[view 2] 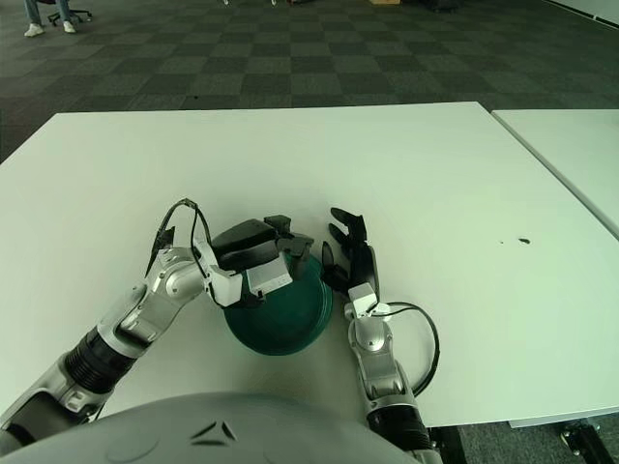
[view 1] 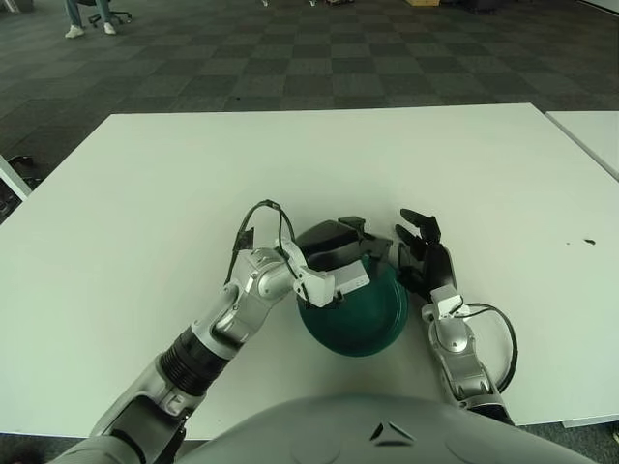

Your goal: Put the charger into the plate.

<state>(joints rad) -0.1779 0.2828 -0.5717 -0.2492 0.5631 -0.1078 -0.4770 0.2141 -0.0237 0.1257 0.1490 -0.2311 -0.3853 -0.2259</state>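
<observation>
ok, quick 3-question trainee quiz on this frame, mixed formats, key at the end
1. True or false: the left robot hand is over the green plate.
2. Multiple choice. Beside which edge of the plate does the right robot hand show? A) its right edge B) its left edge C) the far table corner
3. Fill in: the plate sits on the white ____.

Key:
1. True. It is above the plate's far-left part, fingers around a white box that may be the charger; the views do not show it clearly.
2. A. Its fingers are spread and hold nothing.
3. table
</observation>
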